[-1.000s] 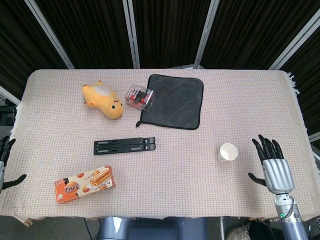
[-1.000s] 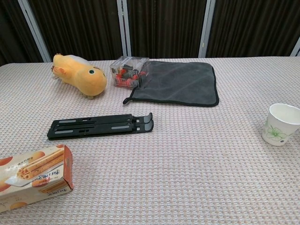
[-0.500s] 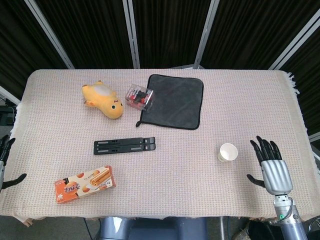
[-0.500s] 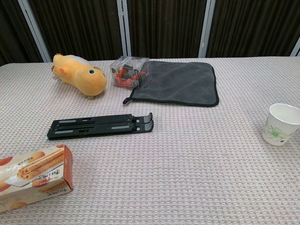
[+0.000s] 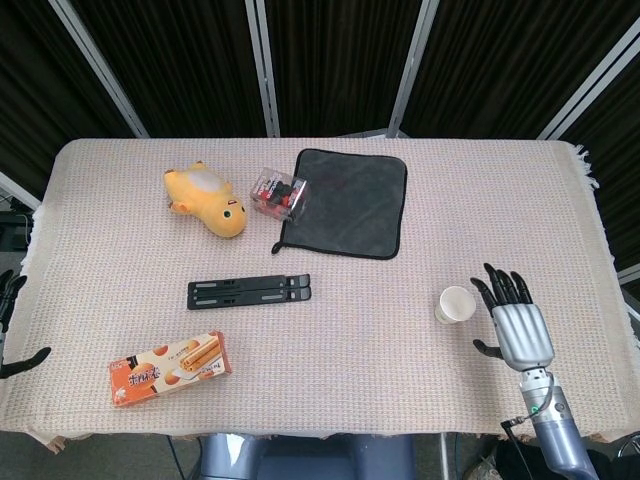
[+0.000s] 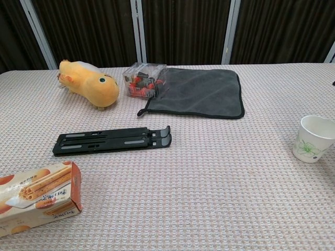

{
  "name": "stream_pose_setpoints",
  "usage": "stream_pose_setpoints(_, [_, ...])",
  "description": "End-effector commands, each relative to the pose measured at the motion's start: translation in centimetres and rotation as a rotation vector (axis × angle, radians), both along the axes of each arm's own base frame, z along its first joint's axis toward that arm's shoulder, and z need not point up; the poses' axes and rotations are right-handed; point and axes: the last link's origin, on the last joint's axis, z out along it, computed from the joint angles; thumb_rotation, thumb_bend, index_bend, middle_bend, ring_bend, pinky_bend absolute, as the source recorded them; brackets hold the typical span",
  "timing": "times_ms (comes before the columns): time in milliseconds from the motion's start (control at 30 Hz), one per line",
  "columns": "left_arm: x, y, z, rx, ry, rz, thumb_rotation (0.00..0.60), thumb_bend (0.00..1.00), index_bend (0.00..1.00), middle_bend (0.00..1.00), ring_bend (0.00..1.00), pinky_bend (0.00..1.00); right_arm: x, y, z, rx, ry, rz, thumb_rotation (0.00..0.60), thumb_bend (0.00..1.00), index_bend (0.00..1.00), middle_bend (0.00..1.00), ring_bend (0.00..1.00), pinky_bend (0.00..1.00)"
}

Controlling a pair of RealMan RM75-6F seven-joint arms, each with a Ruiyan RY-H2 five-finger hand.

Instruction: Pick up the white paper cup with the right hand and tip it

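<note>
The white paper cup (image 5: 456, 303) stands upright on the right side of the table; the chest view shows a green flower print on the cup (image 6: 313, 138). My right hand (image 5: 513, 322) hovers just right of the cup with its fingers spread, a small gap between them, and it holds nothing. At the table's left edge, only the dark fingertips of my left hand (image 5: 10, 322) show, spread apart and holding nothing. Only a dark fingertip of my right hand appears in the chest view, at its right edge.
A black folding stand (image 5: 249, 291) lies mid-table and a snack box (image 5: 167, 367) near the front left. A yellow plush toy (image 5: 207, 198), a clear box of red items (image 5: 279, 192) and a dark grey cloth (image 5: 347, 201) sit further back.
My right hand has moved left and slightly forward, closing in on the cup. The cup and the other things have not moved.
</note>
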Motion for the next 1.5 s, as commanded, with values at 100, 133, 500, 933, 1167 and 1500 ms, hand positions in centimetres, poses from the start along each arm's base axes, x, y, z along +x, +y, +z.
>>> stream_pose_setpoints(100, [-0.1, 0.0, 0.0, -0.005, -0.001, 0.003, 0.6, 0.0, 0.0, 0.0, 0.0, 0.0, 0.7, -1.6, -1.2, 0.041, 0.015, -0.039, 0.6, 0.09, 0.17, 0.0, 0.0, 0.0])
stream_pose_setpoints(133, [-0.1, 0.1, -0.1, -0.006, -0.001, 0.004, 0.6, 0.0, 0.0, 0.0, 0.0, 0.0, 0.7, -1.8, -1.5, 0.05, 0.02, -0.048, 0.6, 0.09, 0.17, 0.0, 0.0, 0.0])
stream_pose_setpoints(500, [-0.1, 0.3, -0.3, -0.019, 0.002, 0.007, 0.6, 0.0, 0.0, 0.0, 0.0, 0.0, 0.8, -3.4, -3.1, 0.09, 0.039, -0.088, 0.6, 0.1, 0.22, 0.0, 0.0, 0.0])
stream_pose_setpoints(933, [-0.1, 0.3, -0.5, -0.026, 0.004, 0.008, 0.6, 0.0, 0.0, 0.0, 0.0, 0.0, 0.5, -4.8, -4.2, 0.077, 0.029, -0.104, 0.6, 0.15, 0.3, 0.06, 0.0, 0.0])
stream_pose_setpoints(1167, [-0.1, 0.4, -0.6, -0.029, 0.005, 0.009, 0.6, 0.0, 0.0, 0.0, 0.0, 0.0, -0.1, -5.1, -4.7, 0.078, 0.04, -0.124, 0.6, 0.21, 0.4, 0.14, 0.0, 0.0])
stream_pose_setpoints(1500, [0.0, 0.4, -0.7, -0.031, 0.006, 0.005, 0.6, 0.0, 0.0, 0.0, 0.0, 0.0, 1.9, -4.7, -4.4, 0.062, -0.068, -0.069, 0.6, 0.21, 0.45, 0.18, 0.0, 0.0])
